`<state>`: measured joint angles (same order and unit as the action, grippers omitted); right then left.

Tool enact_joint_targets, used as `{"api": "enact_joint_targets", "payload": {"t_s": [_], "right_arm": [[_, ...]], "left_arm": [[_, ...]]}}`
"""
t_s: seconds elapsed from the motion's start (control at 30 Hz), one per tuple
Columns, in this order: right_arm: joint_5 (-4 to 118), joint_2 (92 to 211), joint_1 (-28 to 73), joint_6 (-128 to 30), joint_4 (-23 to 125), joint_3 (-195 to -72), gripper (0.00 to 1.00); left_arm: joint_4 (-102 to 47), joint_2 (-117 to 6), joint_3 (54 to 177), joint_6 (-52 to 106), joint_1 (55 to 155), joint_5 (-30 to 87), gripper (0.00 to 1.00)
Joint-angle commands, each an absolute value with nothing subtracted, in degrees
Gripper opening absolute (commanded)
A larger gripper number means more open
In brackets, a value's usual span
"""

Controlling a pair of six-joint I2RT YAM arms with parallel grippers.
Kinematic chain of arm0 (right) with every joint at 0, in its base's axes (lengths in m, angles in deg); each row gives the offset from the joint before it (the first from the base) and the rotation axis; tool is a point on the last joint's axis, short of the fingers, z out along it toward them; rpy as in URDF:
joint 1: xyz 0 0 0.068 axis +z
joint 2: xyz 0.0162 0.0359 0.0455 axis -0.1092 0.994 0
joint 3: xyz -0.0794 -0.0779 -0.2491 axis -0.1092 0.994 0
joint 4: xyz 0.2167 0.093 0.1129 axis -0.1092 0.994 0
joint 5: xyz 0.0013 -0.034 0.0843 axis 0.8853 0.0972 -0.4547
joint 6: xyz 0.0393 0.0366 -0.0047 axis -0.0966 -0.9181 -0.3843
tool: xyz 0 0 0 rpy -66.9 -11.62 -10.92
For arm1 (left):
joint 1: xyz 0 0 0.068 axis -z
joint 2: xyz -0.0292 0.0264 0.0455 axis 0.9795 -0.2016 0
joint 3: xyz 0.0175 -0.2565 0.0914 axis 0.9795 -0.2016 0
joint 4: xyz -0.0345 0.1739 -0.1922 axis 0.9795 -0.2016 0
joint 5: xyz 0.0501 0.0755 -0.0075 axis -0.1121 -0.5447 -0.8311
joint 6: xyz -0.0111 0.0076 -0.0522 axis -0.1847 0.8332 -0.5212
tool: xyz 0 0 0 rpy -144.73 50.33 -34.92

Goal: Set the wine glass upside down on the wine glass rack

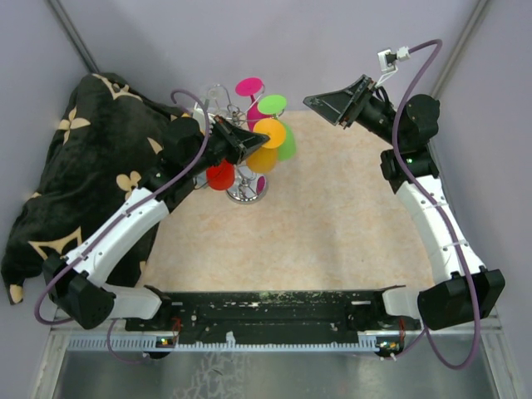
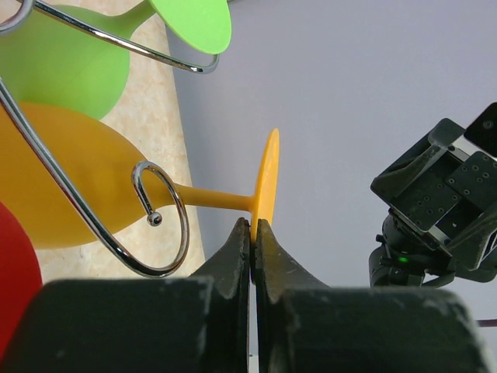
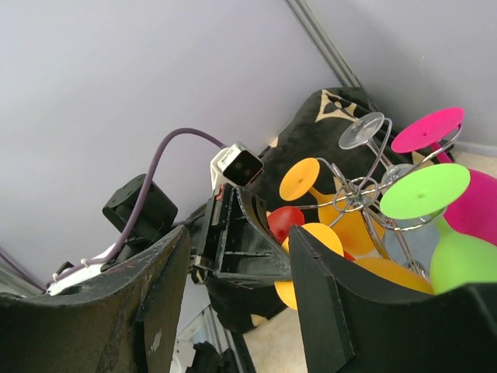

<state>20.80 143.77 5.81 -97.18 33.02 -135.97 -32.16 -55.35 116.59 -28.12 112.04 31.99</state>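
Because the orange plastic wine glass (image 2: 46,179) must hang bowl-down, the left end effector (image 2: 253,231) holds it by the rim of its flat round foot, fingers pinched shut on the disc edge. Gripping at the rim leaves the stem bare, so the stem can slide into a wire loop.

The stem lies inside one curled loop arm of the silver wire wine glass rack (image 1: 247,191), just ahead of the fingertips. The foot is on the fingertip side of the loop, the bowl beyond it. Judgement: glass at or very near its seat, release not yet done. Cannot tell whether the foot bears on the wire.

Note on the right end effector (image 3: 237,311): fingers spread, holding nothing, raised well apart from the left one and facing the rack. Probably kept there to stay out of the way.

Edges and room:
- A lime green plastic glass (image 2: 62,54) and a red plastic glass (image 2: 12,272) flank the orange bowl, ahead of the fingertips, both close.
- A magenta glass (image 1: 249,86) and a clear glass (image 1: 218,93) hang on the rack's far side.
- Open room on the side away from the rack, toward the right end effector, above the beige worktop (image 1: 332,224).
- A black patterned blanket (image 1: 66,166) lies behind the left wrist, to its outer side.

Risk: a sideways pull-out could clip the loop tip or swing the neighbouring glasses.
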Motion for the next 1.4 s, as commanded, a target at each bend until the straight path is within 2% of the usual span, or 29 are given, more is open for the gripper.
{"api": "enact_joint_targets", "payload": {"t_s": [0.0, 0.63, 0.97, 1.37], "right_arm": [[20.49, 141.31, 5.30, -96.40, 30.59, -137.58, 0.54], [20.23, 141.23, 5.29, -97.47, 29.06, -136.20, 0.54], [20.14, 141.16, 5.26, -97.46, 29.24, -136.41, 0.54], [20.23, 140.78, 5.33, -98.19, 28.27, -135.98, 0.54]], "left_arm": [[-29.70, -54.11, 117.33, -28.21, 112.24, 28.62, 0.00], [-28.60, -53.22, 115.61, -29.27, 112.21, 23.87, 0.00], [-29.00, -55.40, 116.53, -29.66, 112.21, 25.09, 0.00], [-34.41, -56.74, 120.31, -33.10, 112.21, 24.96, 0.00]]}}
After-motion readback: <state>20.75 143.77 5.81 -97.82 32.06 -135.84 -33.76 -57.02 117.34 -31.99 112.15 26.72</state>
